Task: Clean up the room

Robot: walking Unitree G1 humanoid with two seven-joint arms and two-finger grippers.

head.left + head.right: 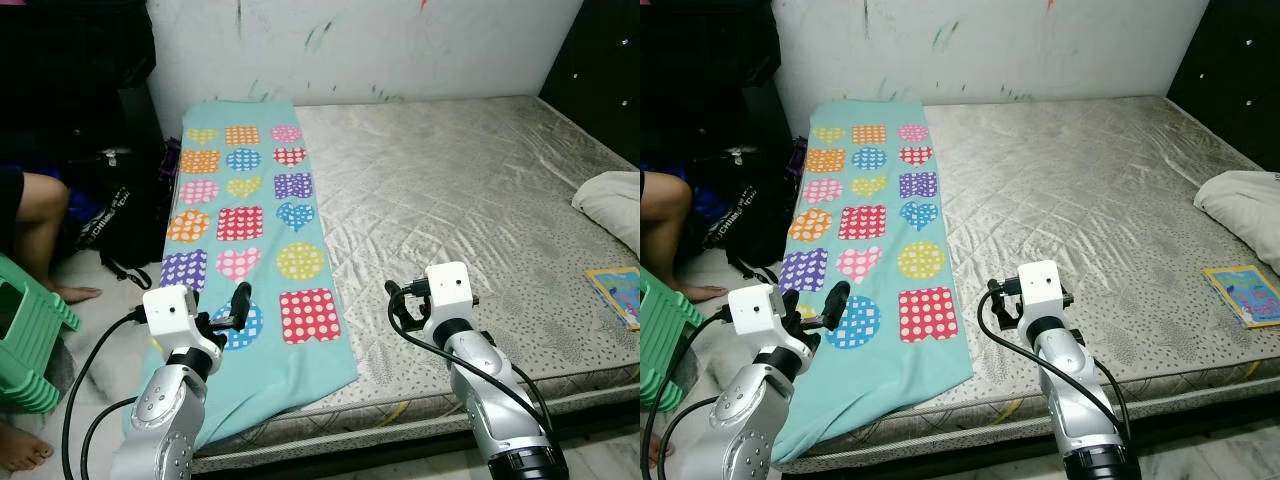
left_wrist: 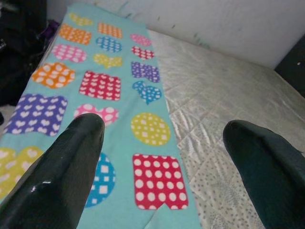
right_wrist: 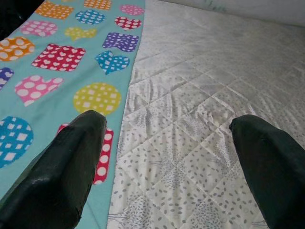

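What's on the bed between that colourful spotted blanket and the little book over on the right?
Just bare mattress between the blanket and book, seen in both eye views.

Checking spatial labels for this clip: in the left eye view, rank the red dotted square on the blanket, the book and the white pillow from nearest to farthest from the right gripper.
1. Red dotted square: on the turquoise blanket, just to the left of the right gripper.
2. Book: far right, at the mattress edge.
3. White pillow: far right, beyond the book.

home bedroom — bare mattress (image 1: 470,200), scribbled wall (image 1: 400,40)
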